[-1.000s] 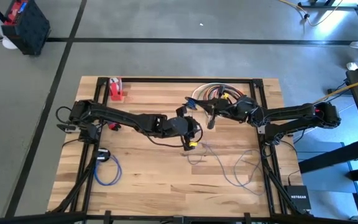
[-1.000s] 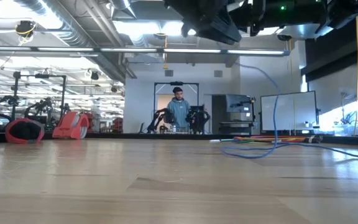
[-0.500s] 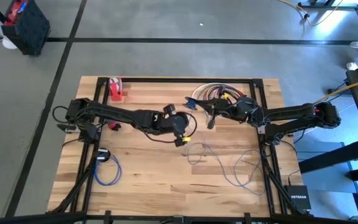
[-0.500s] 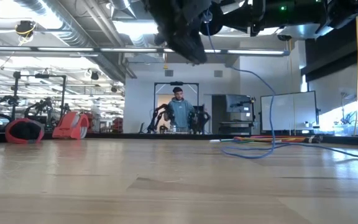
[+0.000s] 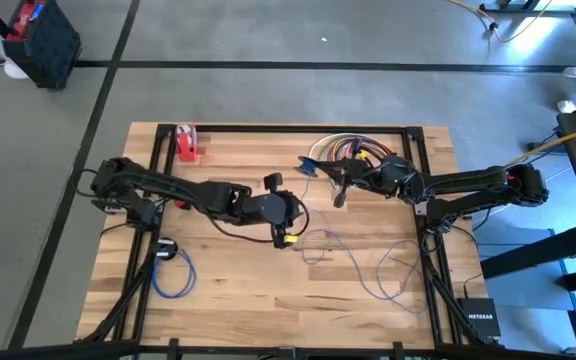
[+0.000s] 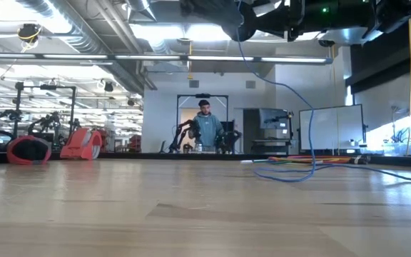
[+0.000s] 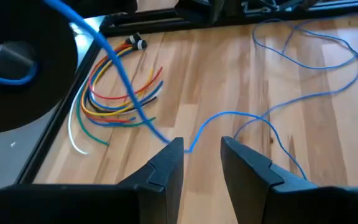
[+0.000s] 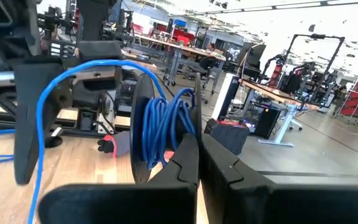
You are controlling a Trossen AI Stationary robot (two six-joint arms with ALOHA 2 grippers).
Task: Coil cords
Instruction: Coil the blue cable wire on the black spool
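- A blue cord (image 6: 302, 107) hangs from the dark arm parts (image 6: 291, 18) at the top and curves down to the wooden table (image 6: 191, 214).
- Coloured cords (image 6: 312, 161) lie flat on the table's far right.
- A person (image 6: 205, 128) stands in the room behind.
- Red gear (image 6: 84, 143) sits far left.

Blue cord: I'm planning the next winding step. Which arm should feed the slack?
Left, probably: the left gripper is open over the loose blue cord; the right gripper is shut on the spool.
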